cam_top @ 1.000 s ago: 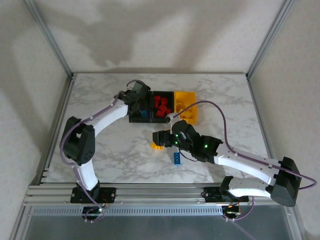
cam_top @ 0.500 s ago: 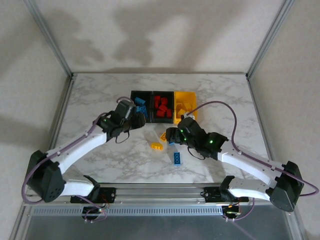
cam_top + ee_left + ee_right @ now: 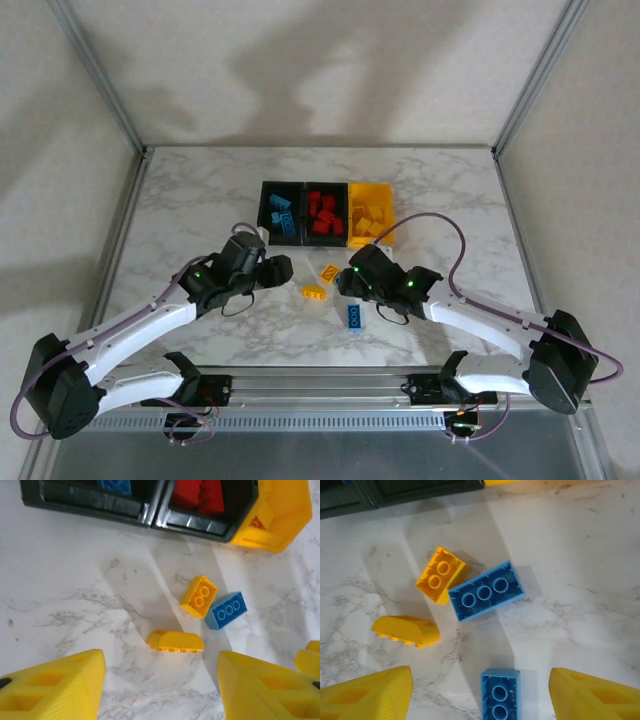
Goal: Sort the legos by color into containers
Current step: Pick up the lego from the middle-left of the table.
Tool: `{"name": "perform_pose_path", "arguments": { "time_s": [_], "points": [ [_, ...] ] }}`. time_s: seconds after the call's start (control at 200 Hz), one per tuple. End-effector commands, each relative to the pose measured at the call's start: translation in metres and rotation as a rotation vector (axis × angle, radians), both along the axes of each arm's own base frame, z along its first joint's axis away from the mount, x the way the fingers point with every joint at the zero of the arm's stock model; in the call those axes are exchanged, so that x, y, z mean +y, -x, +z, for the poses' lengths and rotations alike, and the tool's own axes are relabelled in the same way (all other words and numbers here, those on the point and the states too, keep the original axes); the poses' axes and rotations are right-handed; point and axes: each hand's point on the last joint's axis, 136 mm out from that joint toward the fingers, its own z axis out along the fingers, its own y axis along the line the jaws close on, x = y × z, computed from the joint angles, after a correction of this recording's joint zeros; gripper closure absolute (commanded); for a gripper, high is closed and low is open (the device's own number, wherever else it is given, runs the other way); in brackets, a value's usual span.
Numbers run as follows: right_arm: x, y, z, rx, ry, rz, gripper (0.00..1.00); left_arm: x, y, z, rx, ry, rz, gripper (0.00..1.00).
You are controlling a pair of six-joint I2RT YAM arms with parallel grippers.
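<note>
I am between picks: both claws hover over the loose legos in the middle of the marble table (image 3: 200, 200), and neither carries anything. The left gripper (image 3: 160, 664) stands well open with nothing between its fingers (image 3: 60, 685); the right gripper (image 3: 481, 678) is wider still and empty.

By my count four bricks are left to sort. In the right wrist view the upside-down yellow brick (image 3: 441, 574) sits at upper centre, touching a corner of the long blue brick (image 3: 486, 591); the tipped yellow brick (image 3: 406, 630) lies on its side at centre left; the lower blue brick (image 3: 500, 694) sits at bottom centre. That makes two yellow, two blue and no red outside.

The containers number three, in a row at upper centre of the top view: the blue-filled black bin (image 3: 265, 212) on the left, the red-filled black bin (image 3: 308, 212) in the middle, the yellow bin (image 3: 352, 190) on the right; I cannot count their contents reliably.

Next, I judge, the right claw should drop onto the lower blue brick, which lies almost between its fingers; the left has the tipped yellow brick just ahead; the touching pair will need care, so that one brick is not dragged along with the other.
</note>
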Motion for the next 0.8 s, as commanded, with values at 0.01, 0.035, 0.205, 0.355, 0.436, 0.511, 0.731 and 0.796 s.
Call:
{"name": "perform_pose_path", "arguments": {
  "time_s": [0.01,0.035,0.205,0.355,0.436,0.511,0.731,0.796],
  "points": [
    [-0.017,0.006,-0.012,0.045,0.012,-0.070,0.28,-0.019,0.014,-0.005,0.020,0.045,-0.026,0.39],
    [-0.021,0.007,-0.014,0.054,0.015,-0.084,0.28,-0.025,0.017,-0.007,0.024,0.047,-0.037,0.39],
    [-0.060,0.008,-0.029,0.114,0.020,-0.244,0.27,-0.058,0.030,-0.018,0.041,0.002,-0.106,0.39],
    [-0.103,0.005,-0.030,0.129,0.000,-0.407,0.25,-0.090,0.041,-0.033,0.074,-0.056,-0.158,0.38],
    [-0.121,0.003,-0.022,0.102,-0.005,-0.471,0.21,-0.115,0.049,-0.039,0.084,-0.067,-0.199,0.36],
    [-0.135,0.002,-0.015,0.078,-0.022,-0.508,0.20,-0.135,0.056,-0.049,0.106,-0.095,-0.233,0.33],
    [-0.163,0.005,-0.010,0.046,-0.049,-0.573,0.19,-0.175,0.067,-0.083,0.162,-0.209,-0.288,0.28],
    [-0.166,0.004,-0.009,0.037,-0.067,-0.580,0.19,-0.182,0.066,-0.088,0.162,-0.235,-0.287,0.28]
  ]
}}
